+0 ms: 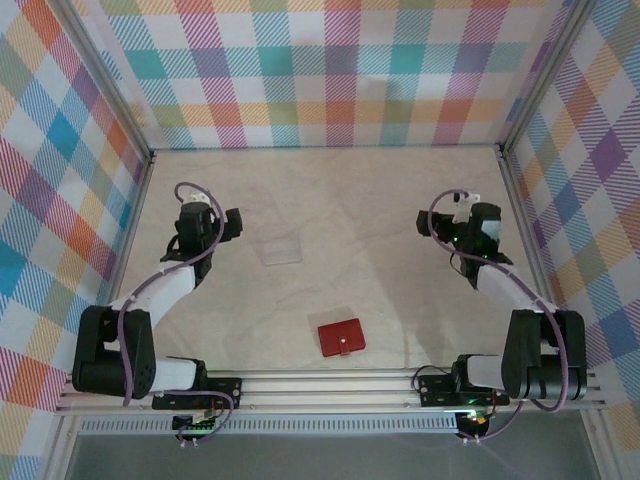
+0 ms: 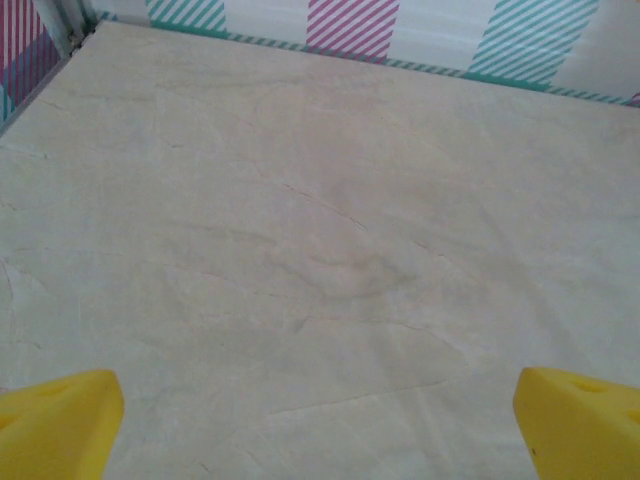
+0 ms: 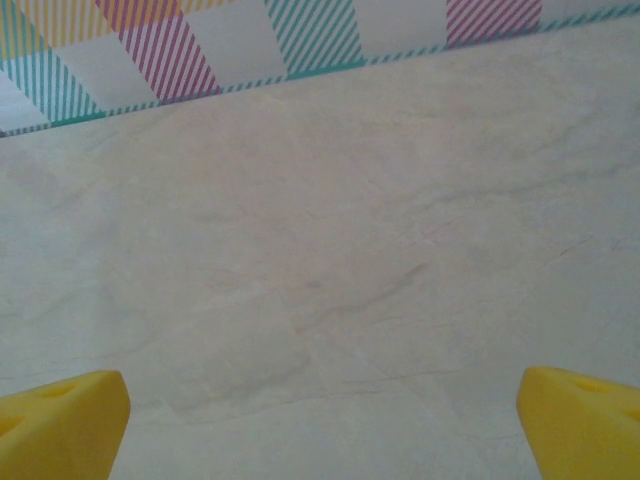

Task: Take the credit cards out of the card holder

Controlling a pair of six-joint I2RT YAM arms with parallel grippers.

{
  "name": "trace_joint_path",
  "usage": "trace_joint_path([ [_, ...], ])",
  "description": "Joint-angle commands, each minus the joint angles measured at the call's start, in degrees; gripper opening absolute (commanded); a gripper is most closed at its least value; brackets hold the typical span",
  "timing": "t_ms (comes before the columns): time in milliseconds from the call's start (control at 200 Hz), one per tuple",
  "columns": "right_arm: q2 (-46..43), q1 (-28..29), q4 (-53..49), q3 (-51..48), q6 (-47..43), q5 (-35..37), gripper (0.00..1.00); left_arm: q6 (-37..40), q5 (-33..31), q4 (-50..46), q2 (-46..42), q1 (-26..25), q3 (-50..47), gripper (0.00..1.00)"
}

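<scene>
I see my left claw (image 2: 318, 428) and right claw (image 3: 322, 425) spread wide; the small flat red card holder (image 1: 341, 338) lies near, shut.

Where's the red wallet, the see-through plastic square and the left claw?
card holder (image 1: 341, 338), top view, middle of its red cover.
clear plastic rectangle (image 1: 280, 249), top view, its middle.
left claw (image 2: 320, 428), left wrist view, midway between its yellow fingertips.

A clear plastic sheet (image 1: 280, 249) lies flat on a pale marbled table (image 1: 400, 200), left of centre and well apart from the checked walls (image 1: 330, 70). The walls, in pink, teal, orange and blue, enclose the table on three sides; a ribbed metal rail (image 1: 340, 385) runs along its near edge
</scene>
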Motion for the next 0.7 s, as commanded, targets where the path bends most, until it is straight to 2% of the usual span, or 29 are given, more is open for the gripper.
trace_joint_path([
  [0, -0.4, 1.0, -18.4, 4.4, 7.9, -4.9, 0.95, -6.3, 1.1, -17.2, -1.5, -1.4, 5.0, 1.00],
  [135, 0.7, 2.9, -26.1, 8.2, 11.0, -8.2, 0.89, -11.1, 8.1, -27.9, 0.7, -2.7, 10.9, 0.92],
  [370, 1.1, 7.3, -30.1, 10.7, 12.1, -9.1, 0.88, -16.8, 12.6, -37.7, 8.8, -8.6, 19.8, 0.82],
  [450, 1.3, 8.1, -30.2, 11.4, 12.2, -9.2, 0.88, -17.9, 12.4, -39.0, 11.1, -10.4, 21.7, 0.72],
  [530, 2.0, 8.8, -31.3, 12.6, 11.7, -9.1, 0.88, -18.3, 12.9, -41.0, 14.0, -11.1, 24.5, 0.55],
  [695, 1.8, 9.9, -33.2, 13.7, 10.8, -8.5, 0.88, -18.8, 12.2, -44.4, 19.2, -11.2, 29.1, 0.40],
])
